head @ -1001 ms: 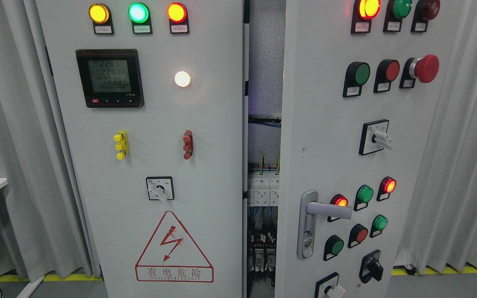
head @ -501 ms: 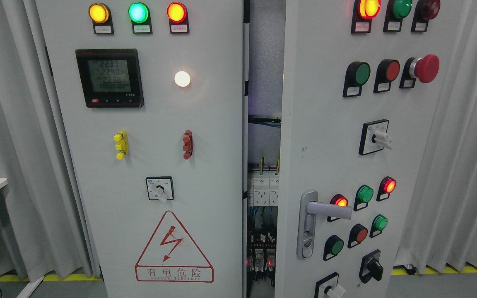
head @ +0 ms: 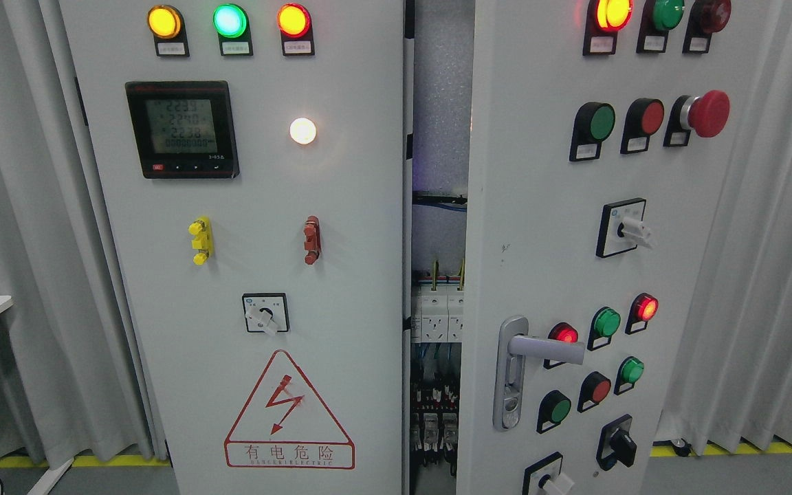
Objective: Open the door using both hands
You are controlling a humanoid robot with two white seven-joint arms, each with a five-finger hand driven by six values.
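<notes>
From my remote seat I see a grey electrical cabinet with two doors. The right door [head: 547,234] stands ajar, swung toward the camera, so a narrow gap [head: 439,206] shows between it and the left door [head: 251,227], which looks closed and flat. Through the gap I can see white breakers [head: 436,313] and dark wiring parts below them. The silver lever handle [head: 540,347] sits low on the right door, near its free edge, and it lies about horizontal, just beside a lit red lamp [head: 564,333]. On the same door there are green and red push buttons and a big red mushroom button [head: 707,113] near the top right. The left door carries a digital meter [head: 183,129] with a lit display, three lamps in a row above it, a white lamp [head: 302,130] to its right, and a red warning triangle [head: 289,412] at the bottom. White curtains [head: 767,261] hang on both sides. No robot hand is in my view, neither left nor right, so I cannot tell how the fingers stand.
</notes>
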